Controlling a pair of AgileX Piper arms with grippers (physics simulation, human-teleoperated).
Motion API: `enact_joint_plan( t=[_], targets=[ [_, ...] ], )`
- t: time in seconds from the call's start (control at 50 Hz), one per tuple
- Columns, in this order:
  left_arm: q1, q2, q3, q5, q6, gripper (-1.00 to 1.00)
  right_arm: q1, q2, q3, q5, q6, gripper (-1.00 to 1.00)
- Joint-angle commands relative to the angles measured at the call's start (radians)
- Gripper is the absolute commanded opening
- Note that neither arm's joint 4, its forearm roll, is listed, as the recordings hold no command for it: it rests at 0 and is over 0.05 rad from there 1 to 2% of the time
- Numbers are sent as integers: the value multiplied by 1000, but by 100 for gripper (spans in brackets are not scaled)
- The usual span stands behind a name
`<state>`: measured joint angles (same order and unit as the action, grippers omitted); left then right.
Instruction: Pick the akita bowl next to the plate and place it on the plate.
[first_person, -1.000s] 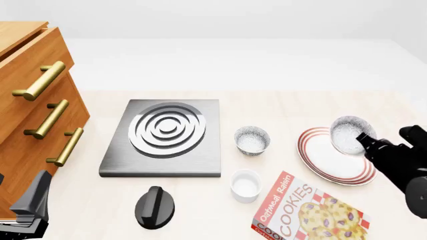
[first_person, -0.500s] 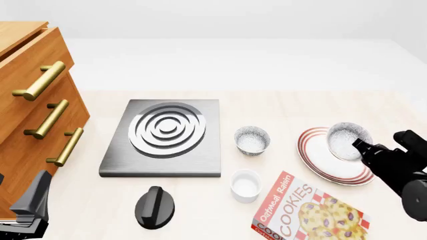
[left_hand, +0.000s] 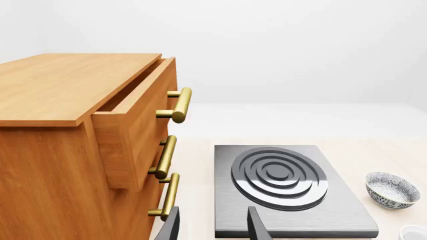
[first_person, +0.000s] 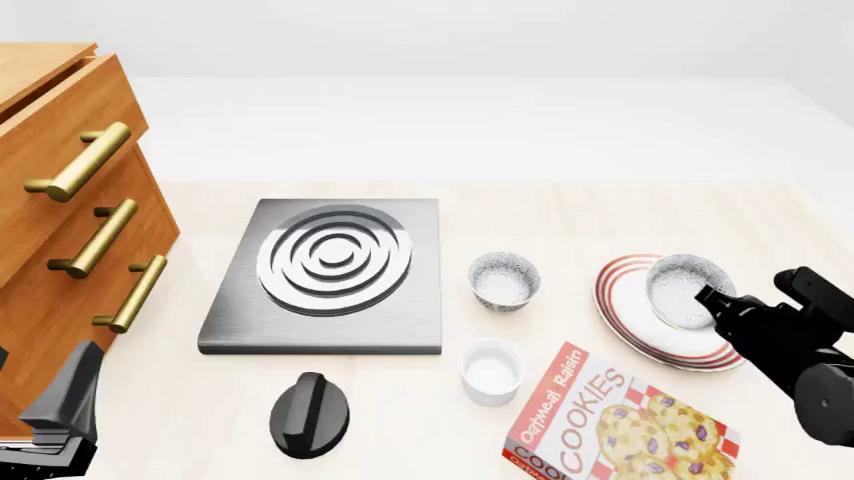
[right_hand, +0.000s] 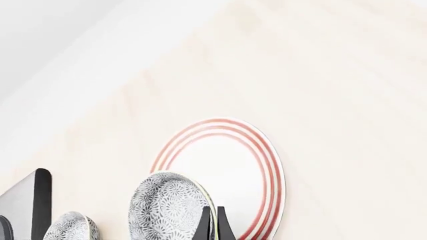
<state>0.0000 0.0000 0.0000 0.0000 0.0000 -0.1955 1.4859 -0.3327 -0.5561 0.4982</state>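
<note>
Pale matt wood-grain on the bench; warm satin wood on the drawer cabinet with shiny brass handles. Brushed grey metal on the hob plate. Glazed speckled akita bowl, smooth glossy plate, printed card cookie box, matt black knob.

Two speckled bowls are on view: one bowl on the table, a second bowl over the single red-ringed plate. Also counted: one white cup, one cookie box, one black knob, one burner plate, and one wooden dresser with three brass handles.
</note>
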Motion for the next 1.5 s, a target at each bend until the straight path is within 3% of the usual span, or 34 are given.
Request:
enact_joint_plan(
  t=[0.02, 0.82, 1.5],
  targets=[
    [0, 0, 0, 0, 0, 100, 4, 25, -5, -18, -3, -100],
    [0, 0, 0, 0, 0, 100, -6, 198, -54, -98, -9, -100],
    [0, 0, 0, 0, 0, 100, -23, 252, -73, -110, -11, -100]
  ],
)
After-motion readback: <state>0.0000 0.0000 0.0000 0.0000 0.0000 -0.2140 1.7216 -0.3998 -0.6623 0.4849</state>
